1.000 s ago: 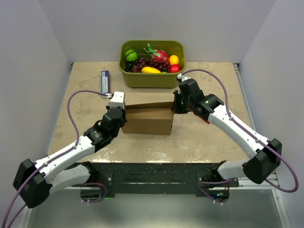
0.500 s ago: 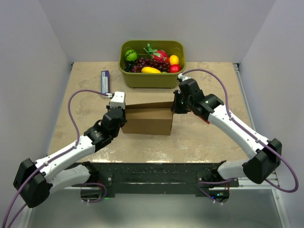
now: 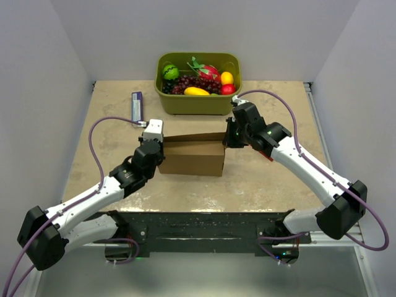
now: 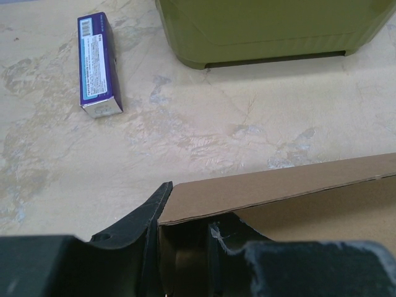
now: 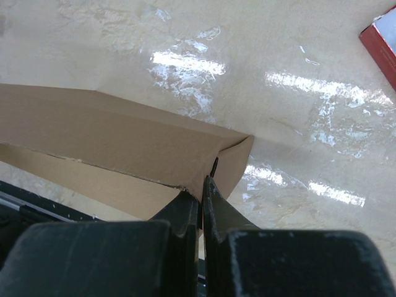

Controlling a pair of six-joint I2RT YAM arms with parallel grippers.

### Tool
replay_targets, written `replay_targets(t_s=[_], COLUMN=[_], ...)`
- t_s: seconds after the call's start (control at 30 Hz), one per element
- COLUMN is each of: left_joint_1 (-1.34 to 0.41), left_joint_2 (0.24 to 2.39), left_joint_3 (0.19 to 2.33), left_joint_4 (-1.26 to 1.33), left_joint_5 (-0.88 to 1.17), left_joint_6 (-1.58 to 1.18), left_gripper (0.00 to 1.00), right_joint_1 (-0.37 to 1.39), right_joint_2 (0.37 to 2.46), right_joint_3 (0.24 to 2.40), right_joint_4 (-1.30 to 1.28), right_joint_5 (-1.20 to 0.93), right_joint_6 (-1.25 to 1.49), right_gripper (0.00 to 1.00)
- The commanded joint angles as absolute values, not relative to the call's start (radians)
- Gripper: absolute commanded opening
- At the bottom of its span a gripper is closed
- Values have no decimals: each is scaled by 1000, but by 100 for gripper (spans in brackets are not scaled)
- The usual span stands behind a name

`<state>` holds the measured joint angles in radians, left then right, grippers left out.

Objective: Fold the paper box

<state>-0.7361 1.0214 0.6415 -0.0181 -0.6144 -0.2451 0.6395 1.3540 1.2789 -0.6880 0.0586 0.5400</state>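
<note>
Plain brown cardboard paper box [image 3: 193,158] at frame centre, rear edge raised | strip of beige table [image 3: 185,124] between it and olive-green plastic tub [image 3: 198,105] above; purple carton [image 3: 137,106] upper left | left gripper [image 3: 158,150], arm from lower left, pinches left end wall | right gripper [image 3: 226,140], arm from lower right, pressed together on right top corner.

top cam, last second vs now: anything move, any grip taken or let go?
Nothing visibly changed. The left gripper still clamps the left end wall of the paper box, and the right gripper still pinches its right rear corner. The box, the green tub and the purple carton sit where they were.
</note>
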Motion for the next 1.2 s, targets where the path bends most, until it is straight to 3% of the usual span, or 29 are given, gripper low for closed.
replay_targets(t_s=[0.0, 1.17], left_joint_1=[-773, -784], left_joint_2=[1065, 1061], left_joint_3=[629, 627], left_joint_4=[-118, -112], left_joint_5=[-460, -463], left_joint_6=[-262, -252], left_gripper=[8, 8], right_joint_1=[693, 693], right_joint_2=[1308, 1292], right_joint_3=[1350, 1282], right_joint_4=[-472, -388], right_joint_5=[-138, -136], right_joint_6=[644, 687], right_gripper=[0, 0])
